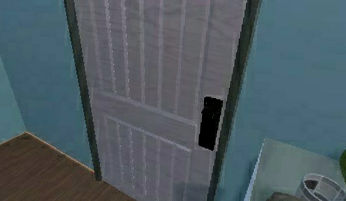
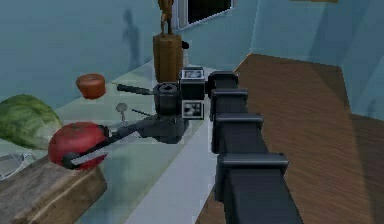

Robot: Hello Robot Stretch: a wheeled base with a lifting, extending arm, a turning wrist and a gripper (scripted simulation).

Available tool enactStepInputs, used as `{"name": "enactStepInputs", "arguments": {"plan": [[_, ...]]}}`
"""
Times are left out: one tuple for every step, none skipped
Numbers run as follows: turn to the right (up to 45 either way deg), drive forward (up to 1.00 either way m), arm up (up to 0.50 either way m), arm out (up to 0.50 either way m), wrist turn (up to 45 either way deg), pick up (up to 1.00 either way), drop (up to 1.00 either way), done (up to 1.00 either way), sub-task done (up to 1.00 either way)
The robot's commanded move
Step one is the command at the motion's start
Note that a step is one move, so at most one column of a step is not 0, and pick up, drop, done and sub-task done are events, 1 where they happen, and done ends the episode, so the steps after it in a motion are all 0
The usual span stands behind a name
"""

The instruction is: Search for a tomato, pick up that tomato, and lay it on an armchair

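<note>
At the claw's (image 2: 78, 155) far end, the tomato (image 2: 72, 137) looks round, smooth, deep red

arm (image 2: 245, 140): stretched out | gripper (image 2: 88, 148): fingers toward arm side view's left | load: cannot tell

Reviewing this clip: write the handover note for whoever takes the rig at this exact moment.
Gripper: jaws at the round red tomato, by a brown bread loaf and green lettuce on the pale countertop; cannot tell whether it holds anything.
Done: tomato found, arm extended to it.
Left: confirm the grasp, lift, find an armchair, lay the tomato on it.
</note>
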Motion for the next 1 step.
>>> {"name": "enactStepInputs", "arguments": {"plan": [[0.0, 0.0, 0.0, 0.0, -45.0, 0.0, 0.0, 0.0, 0.0]]}}
